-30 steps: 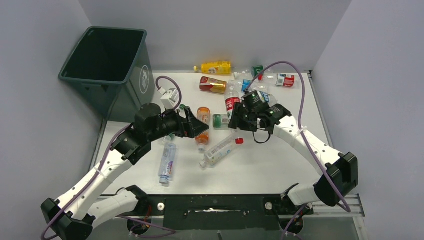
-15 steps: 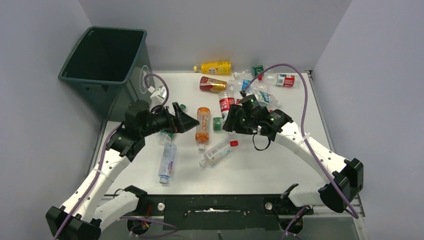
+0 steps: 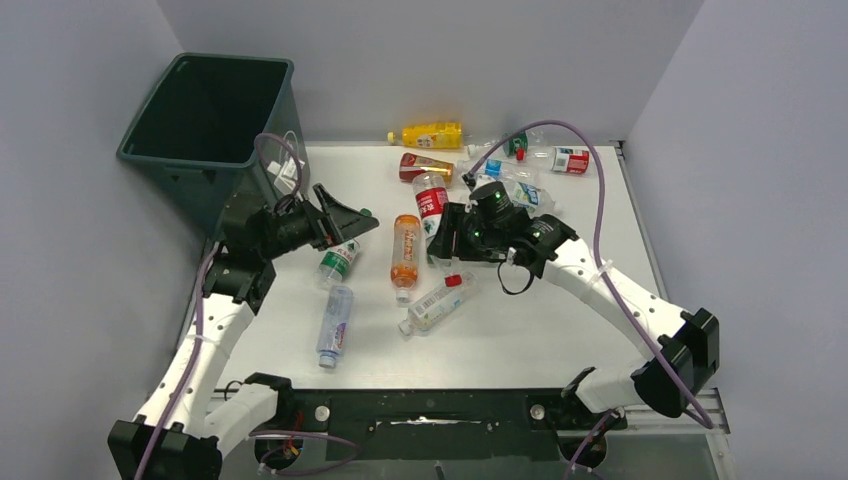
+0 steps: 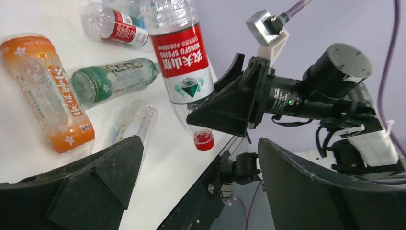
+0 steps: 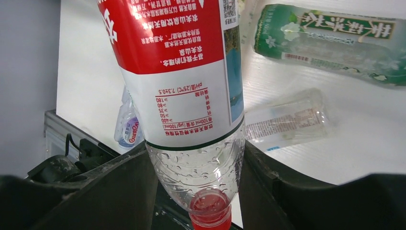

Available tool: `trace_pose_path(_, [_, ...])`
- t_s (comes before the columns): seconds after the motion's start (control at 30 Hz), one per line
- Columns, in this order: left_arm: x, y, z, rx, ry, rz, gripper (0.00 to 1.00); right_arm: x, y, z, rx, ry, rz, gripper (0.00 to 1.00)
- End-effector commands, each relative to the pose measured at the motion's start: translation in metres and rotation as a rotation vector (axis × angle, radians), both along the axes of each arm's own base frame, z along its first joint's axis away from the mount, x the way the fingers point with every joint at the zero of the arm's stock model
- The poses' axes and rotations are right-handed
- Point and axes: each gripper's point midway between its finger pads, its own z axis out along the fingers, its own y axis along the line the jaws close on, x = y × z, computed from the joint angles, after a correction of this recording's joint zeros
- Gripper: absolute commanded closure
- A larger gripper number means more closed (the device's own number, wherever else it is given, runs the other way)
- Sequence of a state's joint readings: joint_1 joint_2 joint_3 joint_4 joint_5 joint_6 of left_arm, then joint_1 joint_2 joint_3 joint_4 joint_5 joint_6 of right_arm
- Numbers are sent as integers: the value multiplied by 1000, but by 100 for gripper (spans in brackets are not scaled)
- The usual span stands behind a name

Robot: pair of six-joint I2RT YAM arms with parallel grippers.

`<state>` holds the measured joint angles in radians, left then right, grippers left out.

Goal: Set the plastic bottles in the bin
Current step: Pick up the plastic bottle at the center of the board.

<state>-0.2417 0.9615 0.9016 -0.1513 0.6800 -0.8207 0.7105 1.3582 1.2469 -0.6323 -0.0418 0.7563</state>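
Worktop [image 3: 560,330]: white, with both arms bolted at its near edge and bottles scattered over the middle and far side.
Bin [image 3: 200,195]: dark green, standing off the far-left corner of the worktop, mouth open upward; no bottle shows inside from the top view.
Left arm: reaches up the left side, its wrist just beside the bin's near-right corner.
Right arm: bends in from the right toward the middle of the worktop.
Left gripper [image 3: 340,215]: jaws spread wide and holding nothing, poised over a green-labelled bottle [image 3: 338,262] lying on the worktop.
Right gripper [image 3: 445,232]: clamped on the neck end of 1 clear bottle with a red label [image 3: 432,205], which is held tilted, its red cap [image 5: 208,211] pointing down past the fingers.
Held bottle, position: mid-worktop, well apart from the bin, just right of the orange bottle [image 3: 405,248].
Bottles near the middle: the orange one, a clear one and a blue-labelled one [image 3: 335,325] all lie flat.
Bottles at the far edge: a yellow one [image 3: 430,134], a red-gold one [image 3: 425,166] and a clear red-labelled one [image 3: 565,158] lie flat, with more clustered behind the right gripper.
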Motion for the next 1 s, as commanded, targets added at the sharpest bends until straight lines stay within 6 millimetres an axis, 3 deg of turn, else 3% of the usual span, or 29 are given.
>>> trace_pose_path(0.0, [0,4,34,-123,-73,-87,8,3,27,38,97,-95,103,59])
trace_pose_path(0.27, [-4,5,46,-190,-67,-155,8,-20,44,45,120,-115,196,59])
trace_pose_path(0.43, [-7,5,37,-186,-50,-162,8,-27,51,43,141,-129,217,59])
trace_pose_path(0.57, [-7,7,19,-164,-21,-138,7,-23,60,46,162,-143,238,59])
trace_pose_path(0.7, [5,17,-1,-52,-3,-42,7,-23,71,49,167,-138,266,60])
trace_pose_path(0.8, [11,24,-1,23,-23,5,7,-28,80,56,184,-146,282,60])
trace_pose_path(0.97, [16,22,8,-17,-41,13,7,-37,90,58,192,-149,299,60])
